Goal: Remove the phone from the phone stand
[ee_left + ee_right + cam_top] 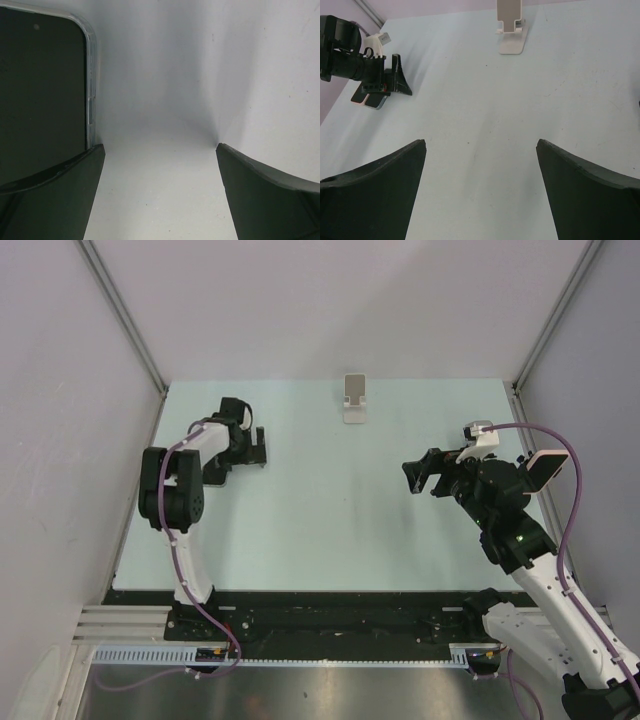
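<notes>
The white phone stand [354,400] stands at the far middle of the table with nothing on it; the right wrist view shows the phone stand [510,31] bare too. The phone [42,90], dark-screened in a clear case, lies flat on the table just outside my left gripper's [160,146] left finger. The right wrist view has the phone [370,99] as a dark slab under that gripper. My left gripper [257,447] is low over the table's far left, open, nothing between its fingers. My right gripper [418,478] hovers open at mid right, facing left and holding nothing.
Grey walls close in the table on the left, far and right sides. A dark rounded slab with a pale rim [546,468] sits beside the right arm at the table's right edge. Bare table [485,110] lies between the two grippers.
</notes>
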Controlling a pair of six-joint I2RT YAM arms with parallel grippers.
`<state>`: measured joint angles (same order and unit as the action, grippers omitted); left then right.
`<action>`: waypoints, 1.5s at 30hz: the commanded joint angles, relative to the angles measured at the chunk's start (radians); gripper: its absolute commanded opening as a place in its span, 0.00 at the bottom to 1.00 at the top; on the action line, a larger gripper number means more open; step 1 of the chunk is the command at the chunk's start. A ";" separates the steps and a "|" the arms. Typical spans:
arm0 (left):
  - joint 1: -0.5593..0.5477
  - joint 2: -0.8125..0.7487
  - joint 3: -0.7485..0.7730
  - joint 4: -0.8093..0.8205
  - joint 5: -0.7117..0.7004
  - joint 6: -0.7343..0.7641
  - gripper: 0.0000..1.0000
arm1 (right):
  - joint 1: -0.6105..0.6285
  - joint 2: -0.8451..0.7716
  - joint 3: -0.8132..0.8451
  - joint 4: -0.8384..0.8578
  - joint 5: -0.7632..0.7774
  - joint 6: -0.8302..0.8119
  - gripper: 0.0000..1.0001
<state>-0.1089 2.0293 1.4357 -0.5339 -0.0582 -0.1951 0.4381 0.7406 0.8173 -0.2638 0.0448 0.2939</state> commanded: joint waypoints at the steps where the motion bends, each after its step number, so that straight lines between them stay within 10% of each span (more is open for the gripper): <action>1: 0.035 -0.007 0.011 0.003 -0.036 -0.056 1.00 | -0.004 -0.006 0.002 0.026 0.006 -0.009 0.98; 11: 0.031 -0.148 0.011 0.003 0.050 -0.087 1.00 | -0.004 -0.003 0.003 0.060 0.012 -0.059 0.98; 21: -0.020 -0.636 -0.081 0.005 0.123 -0.046 1.00 | -0.059 0.204 0.167 -0.037 0.027 -0.053 0.98; 33: -0.098 -1.162 -0.460 0.139 0.178 0.086 1.00 | -0.410 0.523 0.267 0.029 -0.025 -0.048 0.99; 45: -0.150 -1.235 -0.598 0.201 0.063 0.117 1.00 | -0.584 0.848 0.397 0.155 -0.063 -0.338 0.96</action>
<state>-0.2527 0.8223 0.8387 -0.3977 0.0559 -0.1173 -0.1368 1.5066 1.1114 -0.1757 0.0177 0.0986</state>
